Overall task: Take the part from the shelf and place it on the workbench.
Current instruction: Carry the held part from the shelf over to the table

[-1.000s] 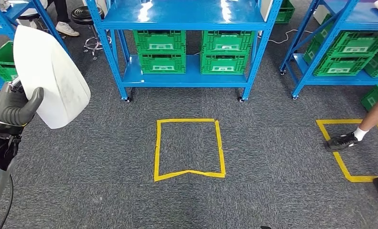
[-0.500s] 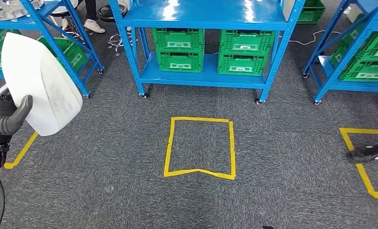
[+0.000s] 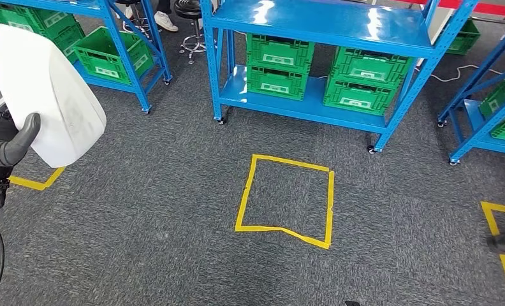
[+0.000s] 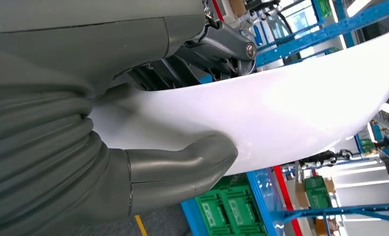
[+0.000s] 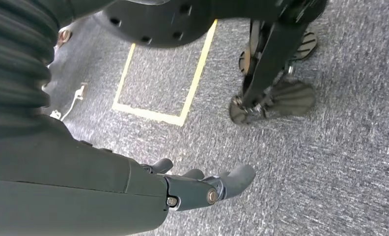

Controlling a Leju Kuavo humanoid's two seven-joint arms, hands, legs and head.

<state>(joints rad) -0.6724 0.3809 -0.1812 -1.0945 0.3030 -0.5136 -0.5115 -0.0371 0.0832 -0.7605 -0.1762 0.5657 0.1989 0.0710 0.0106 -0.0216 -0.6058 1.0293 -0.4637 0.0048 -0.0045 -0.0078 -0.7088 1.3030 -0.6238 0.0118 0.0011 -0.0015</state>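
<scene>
A large white curved part (image 3: 46, 95) is held up at the left of the head view. My left hand (image 3: 4, 146) grips its lower edge, thumb pressed on the near face. In the left wrist view the grey thumb (image 4: 182, 164) lies across the white part (image 4: 281, 113), and the darker fingers sit behind it. My right hand (image 5: 197, 189) hangs over grey carpet with its fingers loosely apart and nothing in them.
Blue shelving (image 3: 320, 25) holding green crates (image 3: 278, 64) stands ahead, with another rack (image 3: 109, 51) at the left and one (image 3: 492, 95) at the right. A yellow tape square (image 3: 288, 201) marks the carpet. A black stool (image 3: 189, 13) stands beyond the shelves.
The whole view has swung left: shelves and tape square shifted right and tilted. The person's foot at the right has slid almost out of the picture. The left hand still holds the part.
</scene>
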